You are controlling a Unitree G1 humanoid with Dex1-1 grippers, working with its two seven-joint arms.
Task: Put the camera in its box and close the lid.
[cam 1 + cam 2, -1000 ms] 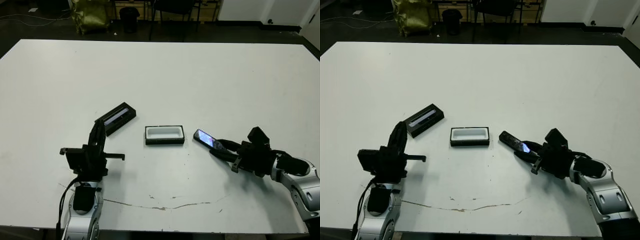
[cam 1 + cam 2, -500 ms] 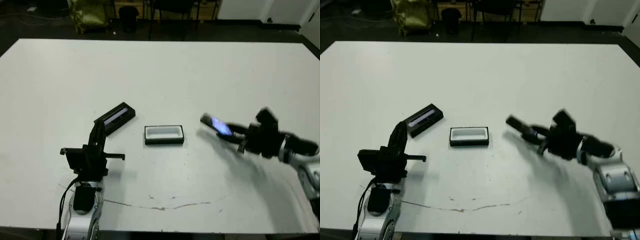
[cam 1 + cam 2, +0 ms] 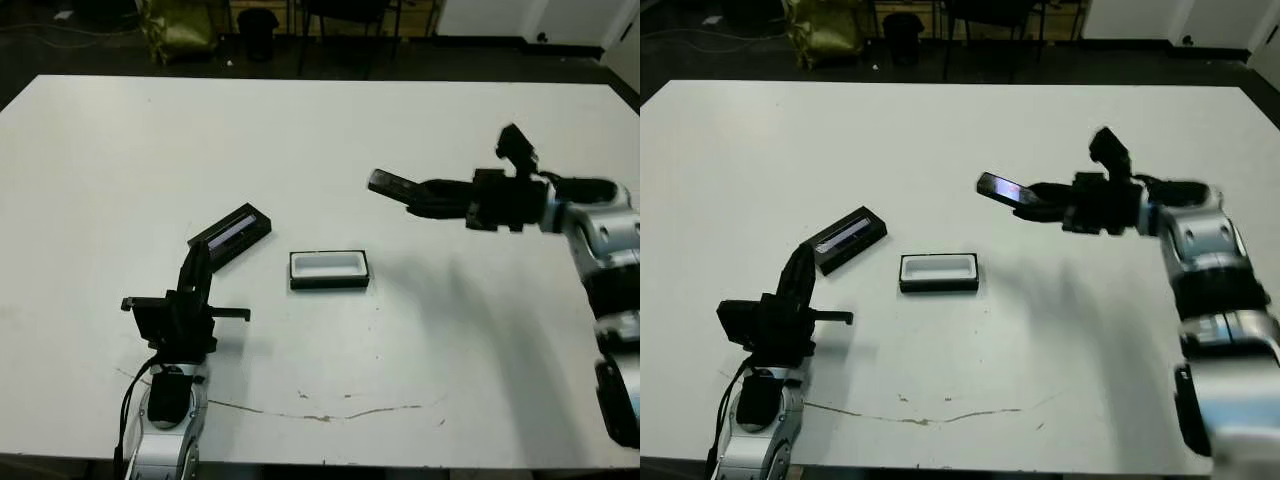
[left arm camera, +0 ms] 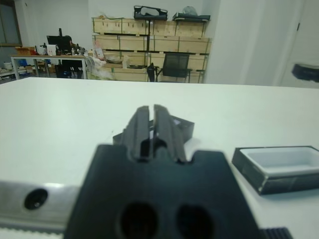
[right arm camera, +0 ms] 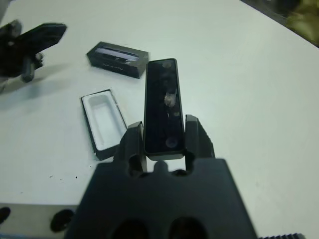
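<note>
A storeroom-like lab or office. Stacked wooden crates (image 4: 149,42) line the wall, beside an office chair (image 4: 178,65) and a desk with monitor (image 4: 54,42).

Silver-grey rounded arm shells, black wrist joints. Left gripper (image 3: 200,262): two slim black fingers, black blocky body, black cable looping beside forearm. Right gripper (image 3: 415,195): matte black, ribbed fingers.

The camera (image 5: 163,109) has its near end hidden between the right gripper's (image 5: 162,144) fingers (image 5: 133,145)
</note>
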